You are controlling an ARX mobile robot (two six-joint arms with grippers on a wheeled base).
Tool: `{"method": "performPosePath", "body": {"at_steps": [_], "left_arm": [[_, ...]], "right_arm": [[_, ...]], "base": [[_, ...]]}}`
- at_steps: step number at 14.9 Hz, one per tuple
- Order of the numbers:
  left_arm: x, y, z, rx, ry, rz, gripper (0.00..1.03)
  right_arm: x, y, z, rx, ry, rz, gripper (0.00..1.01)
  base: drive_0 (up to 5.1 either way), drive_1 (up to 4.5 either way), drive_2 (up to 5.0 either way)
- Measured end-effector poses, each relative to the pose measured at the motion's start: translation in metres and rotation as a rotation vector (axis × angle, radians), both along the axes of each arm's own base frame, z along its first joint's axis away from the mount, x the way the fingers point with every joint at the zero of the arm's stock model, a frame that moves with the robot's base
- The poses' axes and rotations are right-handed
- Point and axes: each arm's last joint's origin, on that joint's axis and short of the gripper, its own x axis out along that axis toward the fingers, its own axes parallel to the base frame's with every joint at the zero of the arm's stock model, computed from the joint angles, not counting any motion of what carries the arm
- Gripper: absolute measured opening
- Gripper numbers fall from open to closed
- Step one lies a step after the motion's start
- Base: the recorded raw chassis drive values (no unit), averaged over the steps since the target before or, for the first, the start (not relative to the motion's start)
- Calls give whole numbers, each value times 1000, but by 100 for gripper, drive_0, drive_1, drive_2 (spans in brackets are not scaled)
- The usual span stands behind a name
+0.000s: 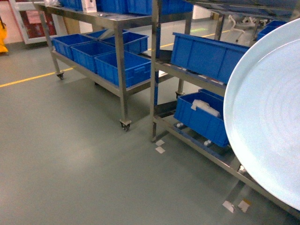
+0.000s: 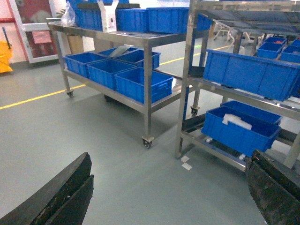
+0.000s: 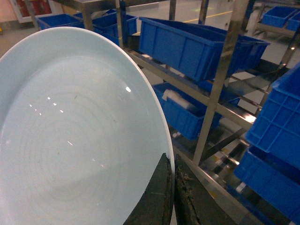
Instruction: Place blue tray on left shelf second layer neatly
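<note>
Steel shelves (image 1: 123, 70) on grey floor (image 1: 70, 159)

Only the grippers show, no arm links, cables or screws in any view. Left gripper (image 2: 168, 197): two thick fingers (image 2: 56, 197) at the bottom corners of the left wrist view, matte black/dark grey, wedge-shaped w/ a long seam running lengthwise so each looks like two stacked slabs; surfaces scuffed, w/ small pale specks and worn edges, esp. the right-hand one, which looks rough and pitted. Right gripper (image 3: 172, 197): two dark fingers (image 3: 154, 201) at the bottom of the right wrist view, narrow and tapering to the tips, one smoother charcoal, the other blacker w/ a crumbly, worn, speckled pad surface.
</note>
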Motion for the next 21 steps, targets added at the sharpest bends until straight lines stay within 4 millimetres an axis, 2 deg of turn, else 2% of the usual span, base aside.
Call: {"method": "performPosePath", "body": {"at_steps": [15,21], "left_arm": [[0,0,0,0,-3,0,98],[0,0,0,0,-3,0,98]], "right_arm": [[0,0,0,0,-3,0,2],[0,0,0,0,-2,0,2]], "base": [[-174,238,-586],[-176,-176,-176]]}}
